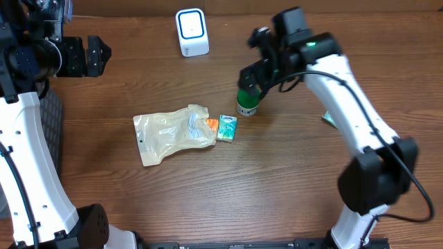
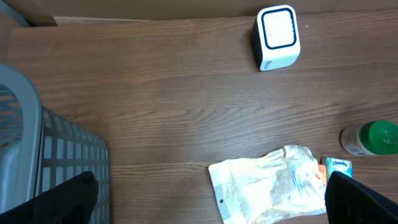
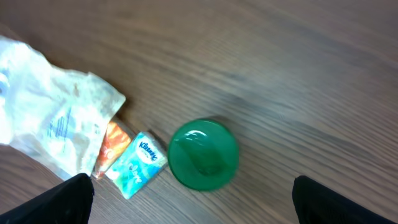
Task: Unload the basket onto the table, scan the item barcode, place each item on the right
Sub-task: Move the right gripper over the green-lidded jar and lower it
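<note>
Green-capped bottle (image 1: 247, 102) stands upright on the bench (image 1: 277, 187), just beside the tissue pack (image 1: 227, 128) and well apart from the white scanner (image 1: 192, 31) at the back. Nothing is being shown to the scanner, so I'd judge a scan is not under way. Right pincer (image 1: 250, 81) hovers directly over the bottle, spread wide, gripping nothing. Left pincer (image 1: 93, 55) is off to the side, also wide apart and empty.

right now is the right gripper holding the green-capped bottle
No, the right gripper is open, its jaws wide apart and clear of the green-capped bottle.
</note>
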Available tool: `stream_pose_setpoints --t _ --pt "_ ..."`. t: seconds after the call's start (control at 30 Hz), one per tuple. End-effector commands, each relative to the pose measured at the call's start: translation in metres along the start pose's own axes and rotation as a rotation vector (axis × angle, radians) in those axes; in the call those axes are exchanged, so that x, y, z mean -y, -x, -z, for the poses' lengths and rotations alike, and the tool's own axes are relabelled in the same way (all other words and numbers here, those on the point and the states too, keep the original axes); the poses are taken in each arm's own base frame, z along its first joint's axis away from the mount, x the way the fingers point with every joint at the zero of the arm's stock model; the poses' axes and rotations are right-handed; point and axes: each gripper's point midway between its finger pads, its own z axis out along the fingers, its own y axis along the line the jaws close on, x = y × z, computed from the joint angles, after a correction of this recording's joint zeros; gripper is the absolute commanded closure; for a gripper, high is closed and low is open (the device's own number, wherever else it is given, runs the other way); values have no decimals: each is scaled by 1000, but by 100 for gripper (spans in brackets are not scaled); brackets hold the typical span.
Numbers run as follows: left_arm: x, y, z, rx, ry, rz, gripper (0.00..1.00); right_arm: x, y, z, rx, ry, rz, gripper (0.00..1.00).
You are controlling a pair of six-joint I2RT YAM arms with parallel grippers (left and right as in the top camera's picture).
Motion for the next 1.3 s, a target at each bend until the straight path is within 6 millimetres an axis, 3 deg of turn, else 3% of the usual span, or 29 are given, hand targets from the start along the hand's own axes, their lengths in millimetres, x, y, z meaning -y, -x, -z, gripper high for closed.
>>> stream_pose_setpoints --t 0.0,0.17,0.4,0.8,0.93,1.07,1.27 --pt "1 1 3 9 -7 -13 0 6 -15 -43 -105 -64 80 0" --pt "1 1 3 9 -7 -13 0 7 -29 -71 -178 -63 106 0" --pt "1 1 3 9 -7 -13 0 7 -30 -74 -181 -59 106 0" --pt "1 1 3 9 -7 -13 0 7 -39 -80 -203 -54 93 19" --pt "1 1 3 9 -7 -13 0 7 -39 -80 -203 -56 86 30" --pt "1 1 3 9 -7 -13 0 8 -37 -80 -191 -68 -18 35" --pt "1 1 3 9 -7 -13 1 8 -38 -80 -188 -93 -228 51"
